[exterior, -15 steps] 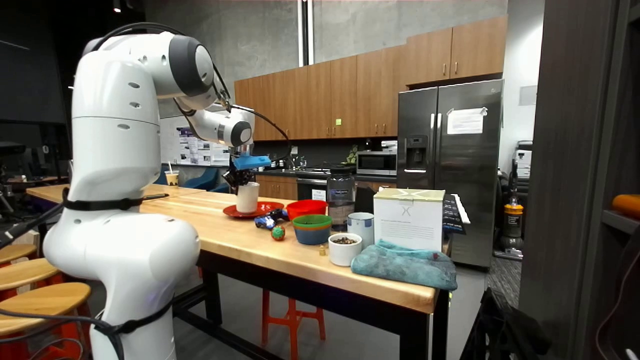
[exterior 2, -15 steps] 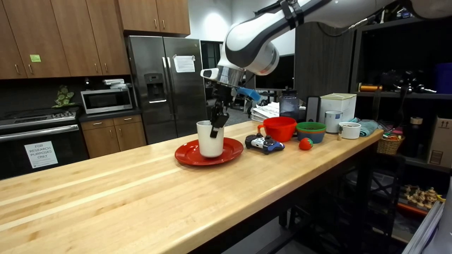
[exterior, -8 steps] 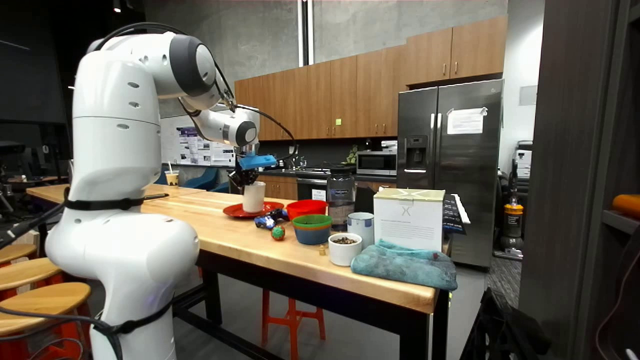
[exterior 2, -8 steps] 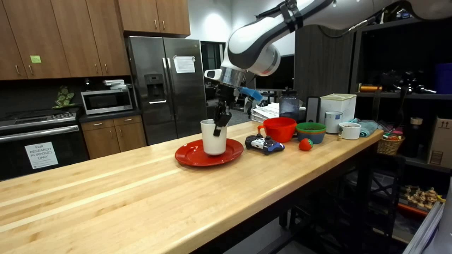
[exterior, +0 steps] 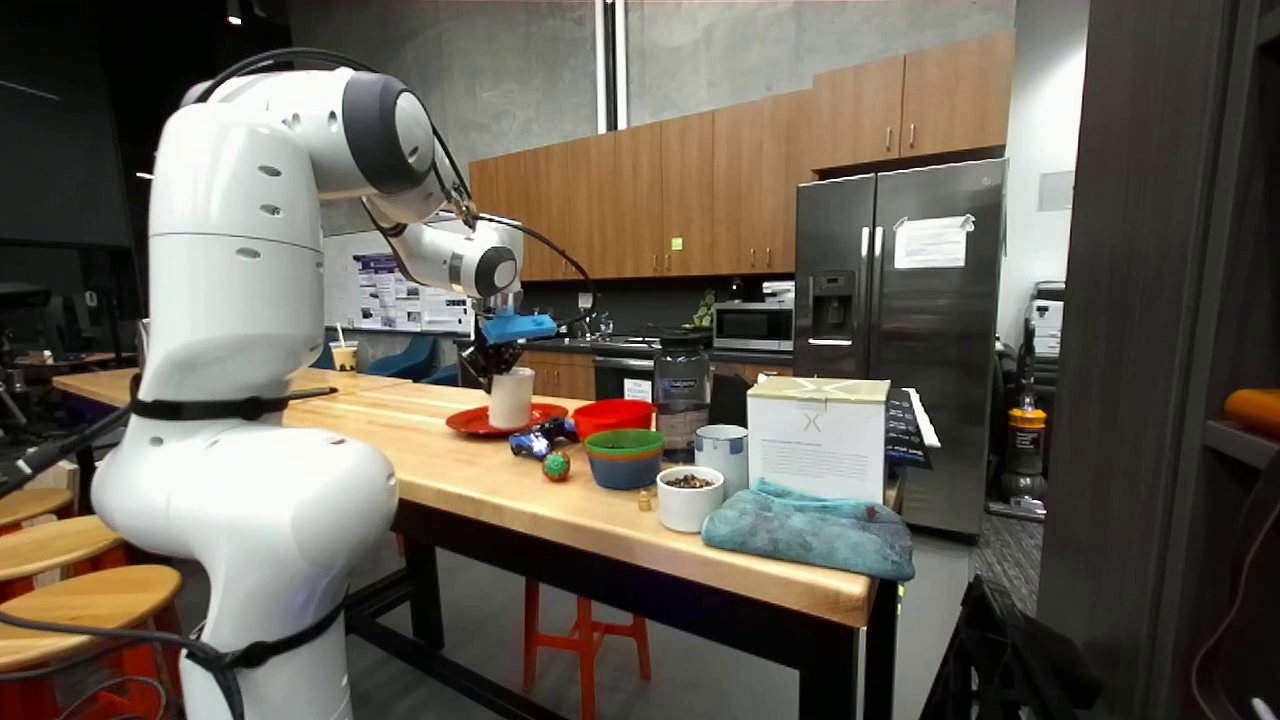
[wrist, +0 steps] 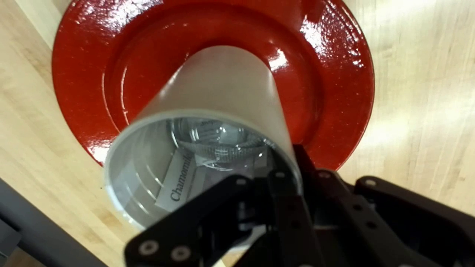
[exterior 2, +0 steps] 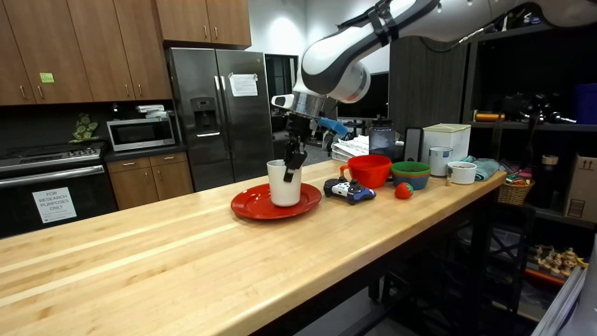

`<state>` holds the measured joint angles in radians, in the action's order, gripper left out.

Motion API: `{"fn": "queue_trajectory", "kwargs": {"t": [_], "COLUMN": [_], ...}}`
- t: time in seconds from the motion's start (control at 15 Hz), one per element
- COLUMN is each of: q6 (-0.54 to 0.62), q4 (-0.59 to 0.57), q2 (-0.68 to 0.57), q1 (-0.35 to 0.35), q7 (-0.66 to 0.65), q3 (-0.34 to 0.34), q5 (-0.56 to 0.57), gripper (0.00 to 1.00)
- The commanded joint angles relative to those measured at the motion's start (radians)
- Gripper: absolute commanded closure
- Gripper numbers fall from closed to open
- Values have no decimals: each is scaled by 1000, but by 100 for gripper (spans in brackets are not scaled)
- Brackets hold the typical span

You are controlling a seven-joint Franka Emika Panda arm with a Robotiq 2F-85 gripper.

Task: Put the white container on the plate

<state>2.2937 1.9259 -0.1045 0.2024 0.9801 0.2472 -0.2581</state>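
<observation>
The white container (exterior 2: 283,189) is upright over the right half of the red plate (exterior 2: 249,203). It also shows in an exterior view (exterior: 511,398). Its base appears to be on or just over the plate (exterior: 470,425). My gripper (exterior 2: 291,173) is shut on the container's wall, with one finger inside and one outside. In the wrist view the gripper (wrist: 292,163) grips the rim of the container (wrist: 226,85), which looks tilted from there and holds clear items and a paper reading "Chamomile". The plate (wrist: 85,74) lies behind it.
Beside the plate on the wooden table (exterior 2: 140,266) are a game controller (exterior 2: 349,190), a red bowl (exterior 2: 370,169), stacked bowls (exterior 2: 410,175) and a strawberry-like toy (exterior 2: 404,190). Farther along are a dark bottle (exterior: 683,400), a white bowl (exterior: 690,500), a mug, a white box (exterior: 815,440) and a cloth.
My gripper and the white container have moved right over the plate in the exterior views. The container came down a little. The grip has stayed the same.
</observation>
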Motion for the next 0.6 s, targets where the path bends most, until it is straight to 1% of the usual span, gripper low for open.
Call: {"fn": "queue_trajectory", "kwargs": {"t": [0.0,0.07,0.13,0.27,0.53], "q6": [12,13,11,14,18], "q4": [2,2,0,3,-4], "q2": [6,6,6,6,4], "q1": [-8,-8,-8,-13,-21], "q7": [-3,-6,-8,-8,-7], "q3": [-4,-5,-7,-9,-13], "q5": [11,14,17,16,14], "gripper": [98,67,66,56,29]}}
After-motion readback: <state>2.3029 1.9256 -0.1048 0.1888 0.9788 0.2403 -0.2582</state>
